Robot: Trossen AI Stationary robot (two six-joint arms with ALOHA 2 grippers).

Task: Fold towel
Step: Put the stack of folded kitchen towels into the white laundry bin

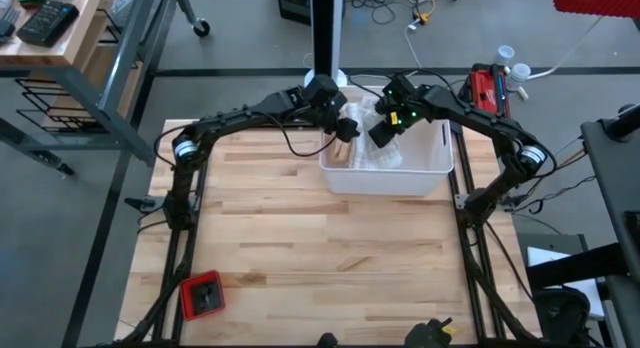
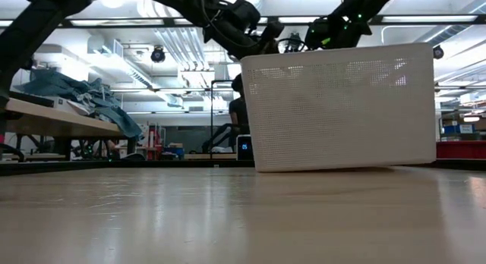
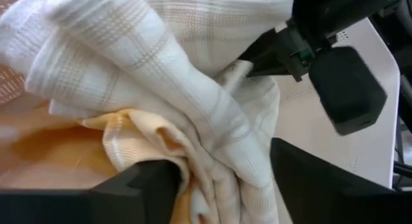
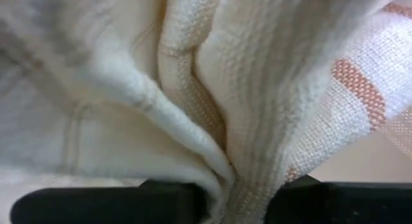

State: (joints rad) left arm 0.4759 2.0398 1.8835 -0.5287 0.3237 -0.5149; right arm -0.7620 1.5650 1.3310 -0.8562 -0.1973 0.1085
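Observation:
A cream-and-white checked towel [image 3: 161, 69] hangs bunched above the white mesh basket [image 1: 430, 175] at the table's far middle. My left gripper [image 3: 225, 185] comes in over the basket's left rim and is open. Its two fingers stand on either side of a hanging fold of the towel. My right gripper [image 4: 238, 185] comes in from the right over the basket and is shut on the same towel [image 4: 193, 89]. In the high view the two grippers nearly meet, the left gripper [image 1: 345, 123] beside the right gripper [image 1: 382, 131]. My left gripper has a hanging fold of the towel [image 3: 212, 166] between its open fingers. The cloth lies close beside one finger [image 3: 154, 182]; I cannot tell whether it touches. My right gripper pinches a bunched ridge of the towel, several layers [image 4: 222, 166], between its two fingers. The fingers slant down from the table's right. The towel is lifted and spills away from the fingers in folds.
More pale cloth [image 1: 385, 156] lies inside the basket. A red-and-black object [image 1: 203, 295] sits near the table's near left corner. A small black one [image 1: 437, 331] sits at the near edge. Bare wood [image 1: 320, 238] spreads between them and the basket.

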